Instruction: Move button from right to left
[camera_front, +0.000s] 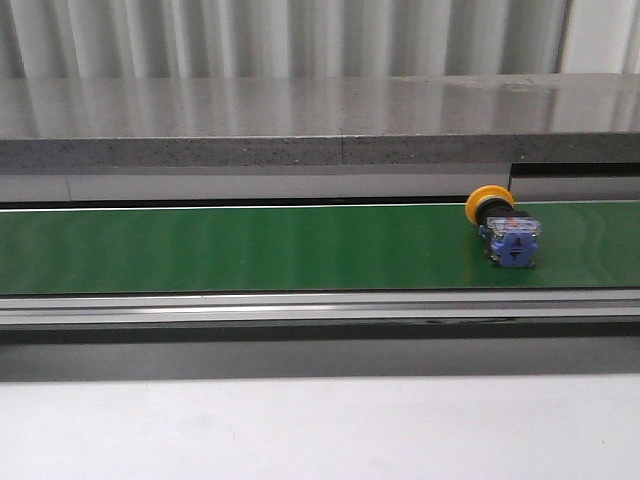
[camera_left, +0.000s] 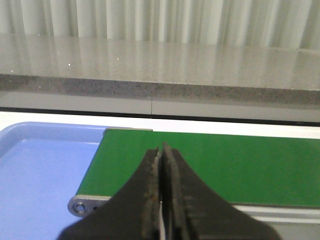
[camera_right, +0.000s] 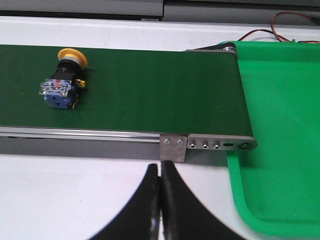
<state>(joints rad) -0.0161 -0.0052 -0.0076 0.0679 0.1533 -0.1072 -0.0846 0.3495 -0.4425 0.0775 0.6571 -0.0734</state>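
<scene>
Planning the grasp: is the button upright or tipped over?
Tipped over: the button lies on its side on the belt, yellow cap facing away.

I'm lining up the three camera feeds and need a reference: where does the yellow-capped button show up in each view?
Front view: the button lies on its side at the right end of the green belt, cap toward the back.
Left wrist view: not in it; only the belt, a blue tray and the shut left gripper.
Right wrist view: the button lies on the belt, away from the green tray.
Shared landmark: the green belt.
</scene>
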